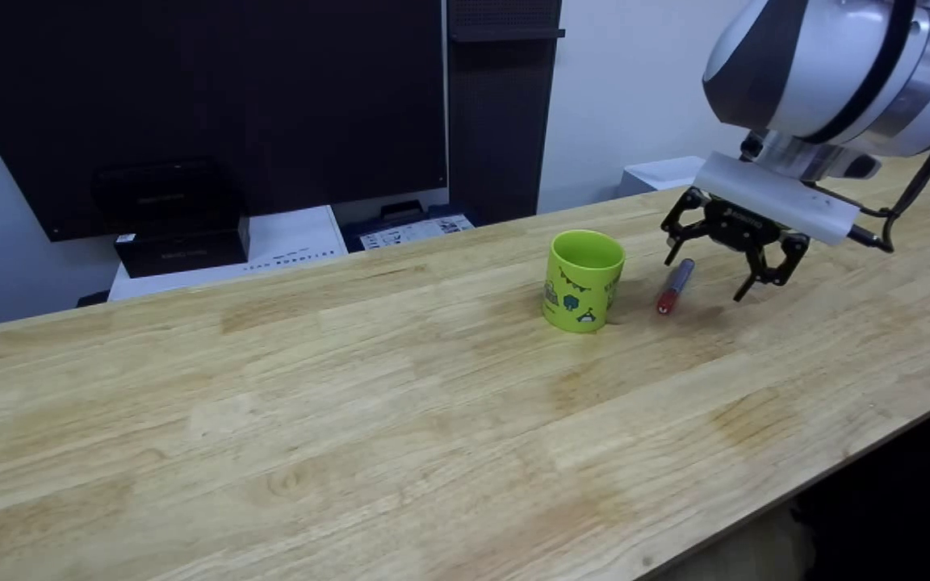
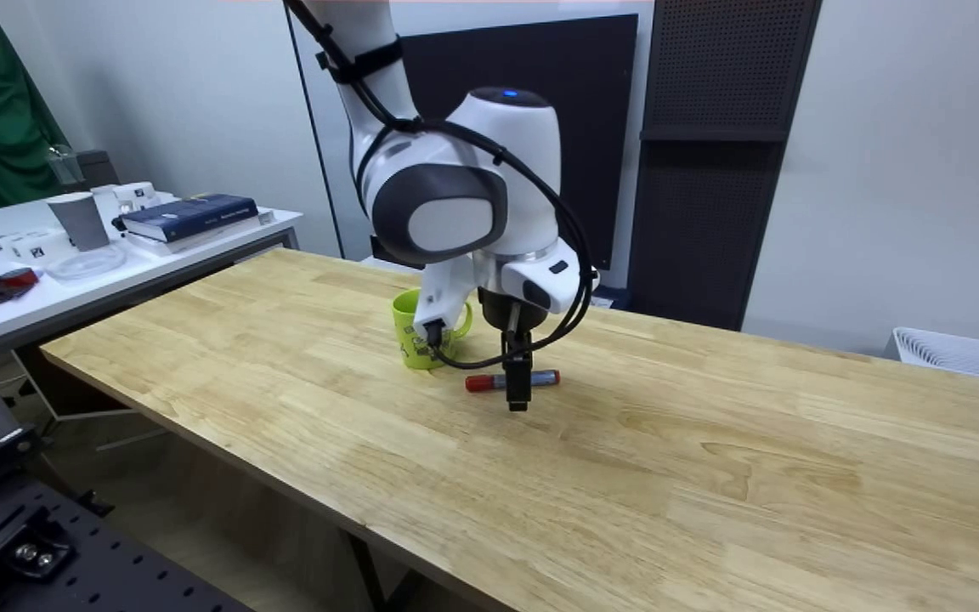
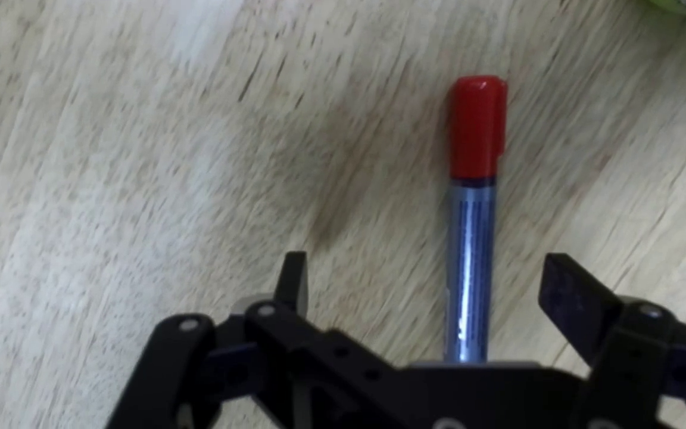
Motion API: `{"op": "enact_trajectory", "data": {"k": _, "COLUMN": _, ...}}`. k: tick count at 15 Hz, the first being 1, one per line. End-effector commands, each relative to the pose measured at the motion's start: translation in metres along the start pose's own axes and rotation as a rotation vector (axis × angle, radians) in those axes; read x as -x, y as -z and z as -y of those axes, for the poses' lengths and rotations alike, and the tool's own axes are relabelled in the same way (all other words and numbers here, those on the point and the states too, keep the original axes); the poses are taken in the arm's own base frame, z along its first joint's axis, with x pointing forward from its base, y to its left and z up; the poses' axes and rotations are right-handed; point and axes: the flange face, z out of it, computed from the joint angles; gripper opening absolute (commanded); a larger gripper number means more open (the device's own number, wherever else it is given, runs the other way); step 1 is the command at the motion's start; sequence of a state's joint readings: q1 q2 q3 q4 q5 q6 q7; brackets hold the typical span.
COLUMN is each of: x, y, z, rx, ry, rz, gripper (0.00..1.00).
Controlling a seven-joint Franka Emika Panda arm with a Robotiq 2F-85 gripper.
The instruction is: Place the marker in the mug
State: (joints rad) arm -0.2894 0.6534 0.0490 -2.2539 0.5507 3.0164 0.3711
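Note:
The marker (image 1: 676,286) lies flat on the table, with a red cap and a blue-grey barrel; it shows in both exterior views (image 2: 546,378). In the wrist view the marker (image 3: 471,262) runs lengthwise between the fingers, nearer the right one, with its barrel end hidden by the gripper body. My gripper (image 1: 704,281) is open and empty above the marker; its spread fingers show in the wrist view (image 3: 425,262). The lime-green mug (image 1: 584,282) stands upright beside the marker's red end. In an exterior view the mug (image 2: 409,336) is partly hidden by the arm.
The wooden table (image 1: 312,420) has its front edge at the lower right. A dark panel and boxes (image 1: 182,246) stand behind it. In an exterior view a white side table (image 2: 116,263) holds books, a cup and gloves.

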Motion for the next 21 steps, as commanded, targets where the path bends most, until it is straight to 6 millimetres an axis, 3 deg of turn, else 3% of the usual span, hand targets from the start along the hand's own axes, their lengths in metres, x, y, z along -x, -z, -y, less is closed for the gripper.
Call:
{"op": "enact_trajectory", "data": {"k": 1, "x": -0.006, "y": -0.002, "z": 0.007, "rx": -0.015, "ry": -0.002, "rz": 0.006, "gripper": 0.74}}
{"op": "enact_trajectory", "data": {"k": 11, "x": -0.017, "y": -0.016, "z": 0.007, "rx": -0.007, "ry": -0.009, "rz": 0.036, "gripper": 0.05}}
{"op": "enact_trajectory", "data": {"k": 12, "x": -0.018, "y": -0.017, "z": 0.007, "rx": -0.007, "ry": -0.008, "rz": 0.037, "gripper": 0.01}}
{"op": "enact_trajectory", "data": {"k": 17, "x": -0.016, "y": -0.012, "z": 0.013, "rx": -0.011, "ry": 0.015, "rz": 0.030, "gripper": 0.05}}
{"op": "enact_trajectory", "data": {"k": 21, "x": 0.006, "y": 0.009, "z": 0.028, "rx": 0.017, "ry": 0.076, "rz": -0.036, "gripper": 0.05}}
